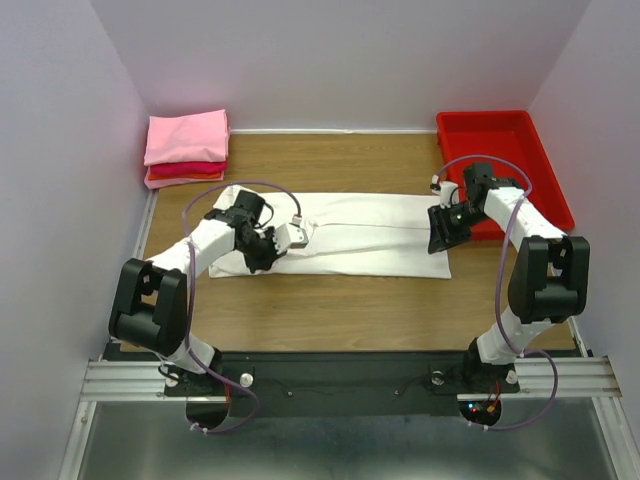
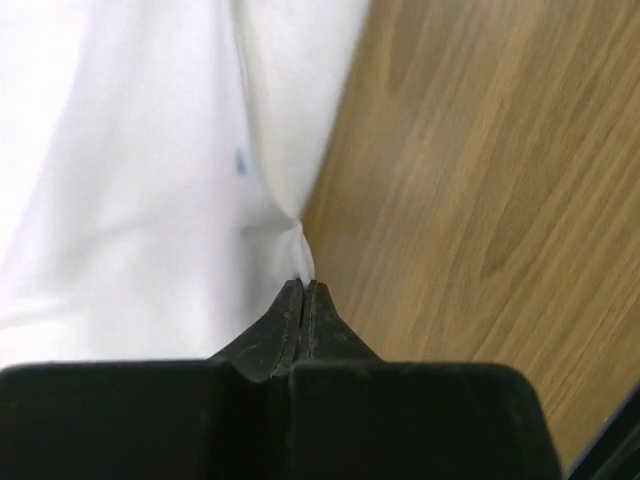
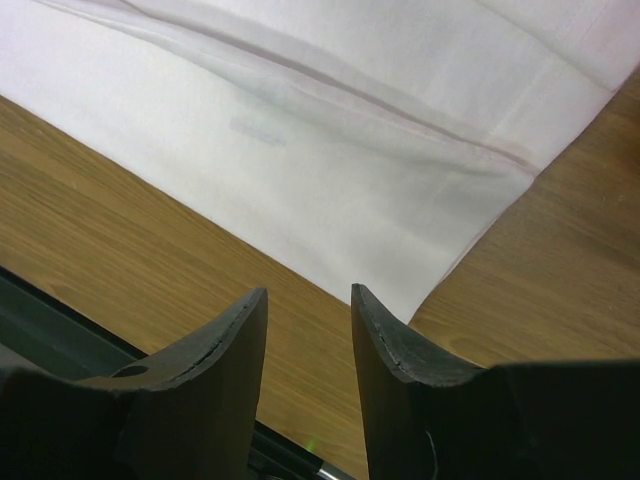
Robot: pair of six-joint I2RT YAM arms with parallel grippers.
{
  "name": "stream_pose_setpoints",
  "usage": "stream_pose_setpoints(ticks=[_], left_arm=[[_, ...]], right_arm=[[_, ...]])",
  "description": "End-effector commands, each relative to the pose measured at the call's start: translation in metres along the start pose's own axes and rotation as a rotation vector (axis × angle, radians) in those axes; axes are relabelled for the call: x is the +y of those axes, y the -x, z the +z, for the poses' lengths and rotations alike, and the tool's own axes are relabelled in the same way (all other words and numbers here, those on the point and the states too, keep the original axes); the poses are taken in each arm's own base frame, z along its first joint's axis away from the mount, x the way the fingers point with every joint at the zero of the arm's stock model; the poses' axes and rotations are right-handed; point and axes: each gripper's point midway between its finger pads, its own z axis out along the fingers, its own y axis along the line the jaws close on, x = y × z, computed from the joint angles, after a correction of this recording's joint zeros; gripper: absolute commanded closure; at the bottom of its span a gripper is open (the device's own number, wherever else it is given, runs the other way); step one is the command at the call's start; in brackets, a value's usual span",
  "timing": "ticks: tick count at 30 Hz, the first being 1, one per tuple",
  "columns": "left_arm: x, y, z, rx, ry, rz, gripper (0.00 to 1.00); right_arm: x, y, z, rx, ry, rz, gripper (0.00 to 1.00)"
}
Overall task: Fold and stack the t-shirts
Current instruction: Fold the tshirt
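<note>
The white t-shirt [image 1: 365,235] lies folded into a long strip across the middle of the table. My left gripper [image 1: 263,262] is at its near left edge, shut on a pinch of the white cloth [image 2: 130,180]; the closed tips [image 2: 303,285] hold the hem right at the wood. My right gripper [image 1: 438,243] is open and empty, hovering at the shirt's near right corner [image 3: 330,150], its fingertips [image 3: 308,292] over the white cloth. A stack of folded pink and red t-shirts [image 1: 186,148] sits at the back left corner. The red print is not visible.
A rigid red plastic tray [image 1: 520,135] stands at the back right, just behind my right arm. White walls close in the table on three sides. The black base rail [image 1: 340,370] runs along the near edge.
</note>
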Motion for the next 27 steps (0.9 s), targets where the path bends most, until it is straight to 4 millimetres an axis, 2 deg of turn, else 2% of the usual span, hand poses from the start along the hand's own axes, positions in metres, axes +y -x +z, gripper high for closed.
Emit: stream_pose_setpoints(ticks=[1, 2, 4, 6, 7, 8, 9, 11, 12, 14, 15, 16, 17, 18, 21, 23, 25, 27], left_arm=[[0.022, 0.032, -0.034, -0.031, 0.053, 0.039, 1.0], [0.034, 0.046, -0.044, -0.049, 0.083, 0.068, 1.0], [0.048, 0.05, -0.043, -0.037, 0.096, 0.076, 1.0], [0.071, 0.06, -0.043, -0.036, 0.13, 0.091, 1.0], [0.088, 0.071, -0.048, -0.055, 0.168, 0.105, 1.0], [0.096, 0.074, -0.046, -0.059, 0.179, 0.111, 1.0], [0.109, 0.076, -0.037, -0.057, 0.189, 0.114, 1.0], [0.13, 0.09, -0.039, -0.076, 0.23, 0.134, 1.0], [0.137, 0.09, -0.028, -0.068, 0.218, 0.132, 0.98], [0.156, 0.104, -0.033, -0.097, 0.248, 0.161, 0.94], [0.161, 0.104, -0.024, -0.097, 0.236, 0.166, 0.92], [0.167, 0.107, -0.023, -0.102, 0.247, 0.172, 0.88], [0.173, 0.111, -0.023, -0.106, 0.254, 0.18, 0.83], [0.182, 0.116, -0.024, -0.114, 0.268, 0.183, 0.72], [0.203, 0.127, -0.036, -0.14, 0.331, 0.166, 0.58], [0.206, 0.131, -0.048, -0.167, 0.333, 0.141, 0.57], [0.212, 0.126, -0.067, -0.194, 0.37, 0.092, 0.56], [0.207, 0.115, -0.082, -0.221, 0.379, 0.06, 0.57]], right_arm=[[0.0, 0.013, -0.004, -0.038, -0.002, -0.039, 0.55], [0.001, 0.013, -0.003, -0.034, 0.003, -0.04, 0.55], [0.001, 0.013, -0.002, -0.034, 0.009, -0.039, 0.55], [0.002, 0.011, -0.002, -0.033, 0.014, -0.042, 0.55], [0.002, 0.009, -0.001, -0.026, 0.017, -0.045, 0.55], [0.001, 0.008, -0.001, -0.025, 0.013, -0.046, 0.55], [0.002, 0.007, -0.001, -0.023, 0.019, -0.049, 0.55], [0.004, 0.006, 0.0, -0.02, 0.029, -0.049, 0.54], [0.004, 0.005, 0.001, -0.02, 0.033, -0.049, 0.54], [0.006, 0.004, 0.001, -0.016, 0.044, -0.05, 0.54], [0.007, 0.003, 0.002, -0.015, 0.052, -0.049, 0.53], [0.008, 0.002, 0.002, -0.012, 0.055, -0.051, 0.53], [0.008, 0.002, 0.004, -0.009, 0.059, -0.048, 0.53], [0.01, 0.002, 0.004, -0.007, 0.067, -0.048, 0.53], [0.014, 0.003, 0.004, -0.012, 0.08, -0.054, 0.52], [0.015, 0.003, 0.004, -0.015, 0.089, -0.051, 0.52], [0.024, 0.006, 0.007, -0.016, 0.11, -0.066, 0.52], [0.029, 0.013, 0.009, -0.034, 0.123, -0.077, 0.53]])
